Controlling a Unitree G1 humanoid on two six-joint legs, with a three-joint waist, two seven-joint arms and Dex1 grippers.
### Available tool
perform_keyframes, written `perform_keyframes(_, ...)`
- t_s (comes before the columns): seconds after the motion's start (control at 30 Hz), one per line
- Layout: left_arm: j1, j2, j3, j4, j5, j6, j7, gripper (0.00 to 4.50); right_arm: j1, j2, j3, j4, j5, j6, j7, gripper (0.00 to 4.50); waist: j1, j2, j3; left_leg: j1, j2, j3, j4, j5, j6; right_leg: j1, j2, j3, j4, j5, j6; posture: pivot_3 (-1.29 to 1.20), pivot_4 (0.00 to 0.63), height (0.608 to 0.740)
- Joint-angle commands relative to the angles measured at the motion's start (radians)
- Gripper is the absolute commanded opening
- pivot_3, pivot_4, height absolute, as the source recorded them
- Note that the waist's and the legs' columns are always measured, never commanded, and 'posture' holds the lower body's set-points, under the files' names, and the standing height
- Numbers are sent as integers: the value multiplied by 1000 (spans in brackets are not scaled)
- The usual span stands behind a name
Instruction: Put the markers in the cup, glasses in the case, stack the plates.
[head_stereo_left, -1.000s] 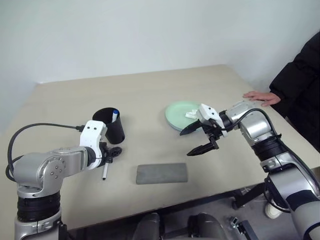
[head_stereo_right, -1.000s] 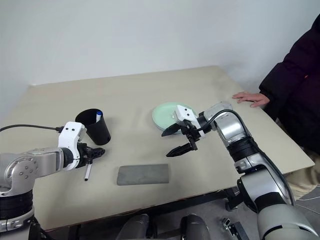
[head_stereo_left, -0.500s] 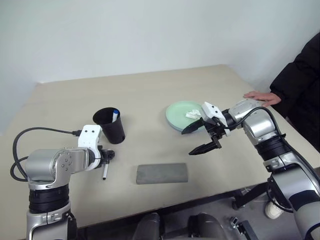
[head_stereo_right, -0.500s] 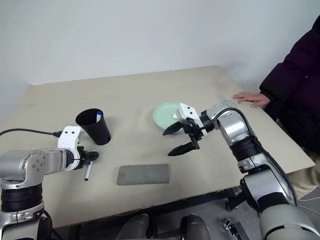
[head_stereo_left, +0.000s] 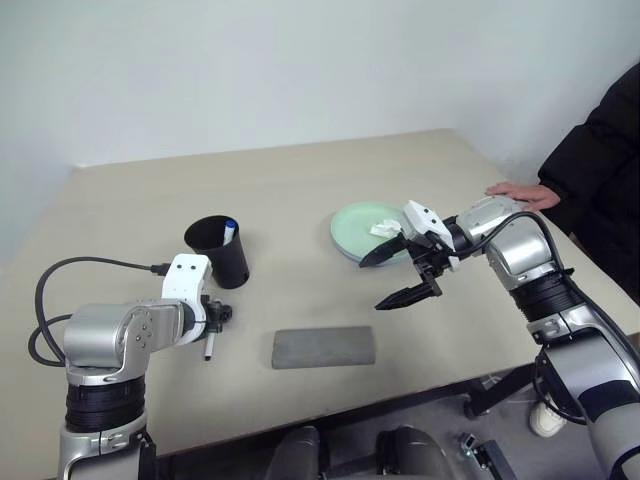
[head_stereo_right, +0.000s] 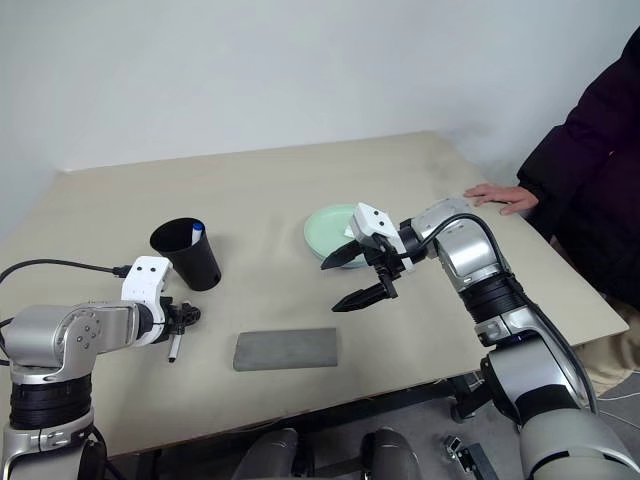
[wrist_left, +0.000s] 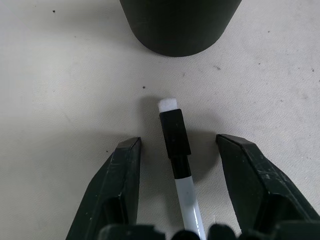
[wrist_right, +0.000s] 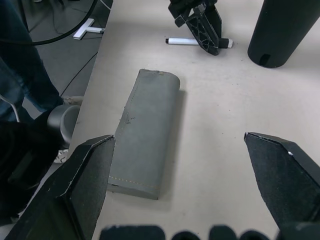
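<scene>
i've got the left gripper (wrist_left: 176, 165) with jaws open astride the black-capped marker (wrist_left: 175, 134) lying on the table (head_stereo_left: 300, 190) just beside the cup (head_stereo_left: 222, 252) toward the front-left corner, so i'd close squarely on its barrel, while the right gripper (head_stereo_left: 395, 277) hangs wide open.

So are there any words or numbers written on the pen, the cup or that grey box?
None that can be read.
Marker: white barrel and black cap, no print showing.
Black cup: plain.
Grey case: plain felt, only stitching.
Green plate: no marks.
</scene>
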Motion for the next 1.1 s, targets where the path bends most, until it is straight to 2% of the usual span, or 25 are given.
perform_keyframes(0.03, 20, 1, -26, 1, 19, 14, -14, 1252, -11, -15, -28, -36, 29, -2, 6, 4500, 0, 0, 0, 0, 0, 0, 0, 0, 0, 0, 0, 0, 0, 0, 0, 0, 0, 700)
perform_keyframes(0.17, 35, 3, -41, 9, 34, 7, -25, 34, -20, -16, -27, -30, 28, -3, 6, 4500, 0, 1, 0, 0, 0, 0, 0, 0, 0, 0, 0, 0, 0, 0, 0, 0, 0, 700)
perform_keyframes(0.57, 71, 34, -73, -30, 43, -61, -99, 27, -24, -14, -22, -22, 18, -12, 6, 4500, 0, 3, -1, 1, 0, 0, -1, 0, 0, 0, 0, 0, -1, 0, 0, 0, 0, 700)
perform_keyframes(1.1, 219, 285, -106, -202, -33, -288, -396, 27, -30, -8, -16, -13, 10, -15, 6, 4500, 1, 3, 0, -1, 0, 0, -9, 0, 0, -1, 1, -2, -10, 0, 0, 0, 0, 700)
